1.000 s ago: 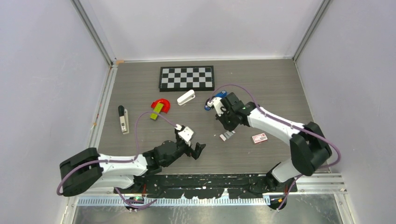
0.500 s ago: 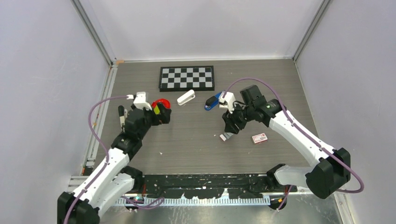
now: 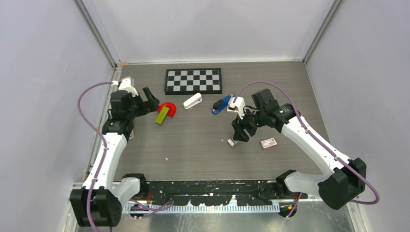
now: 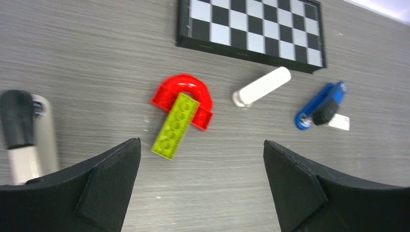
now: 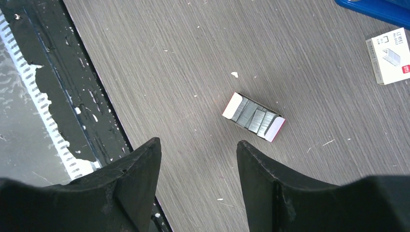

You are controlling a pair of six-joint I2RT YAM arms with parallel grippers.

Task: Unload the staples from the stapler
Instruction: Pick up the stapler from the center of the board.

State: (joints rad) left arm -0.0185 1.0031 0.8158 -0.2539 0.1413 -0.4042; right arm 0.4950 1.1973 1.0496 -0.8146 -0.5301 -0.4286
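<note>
Nearer the robot than the checkerboard (image 3: 193, 80), out from its right half, the right gripper (image 3: 238, 136) hangs well above the table (image 3: 193, 154). Off the board's left end, the left gripper (image 3: 148, 100) hangs beside a red arch (image 3: 169, 107) and a green brick (image 3: 162, 115). The stapler (image 3: 222, 104) lies just off the board's near right corner, flat on the table, with neither arm touching it. Farther from the board on that side sits a small open tray (image 3: 233, 142), and in it lie the staples (image 5: 253, 116), grey strips side by side.

With strips already out, the unloading looks late or finished; whether any remain inside the stapler cannot be told. If some do, one gripper would need to pin the blue body while the other opens it, and both must first travel to it.

Seen from its wrist, the right jaws are spread, the tray below and beyond their tips, gripping and touching nothing. The left jaws gape wider, equally empty.
</note>
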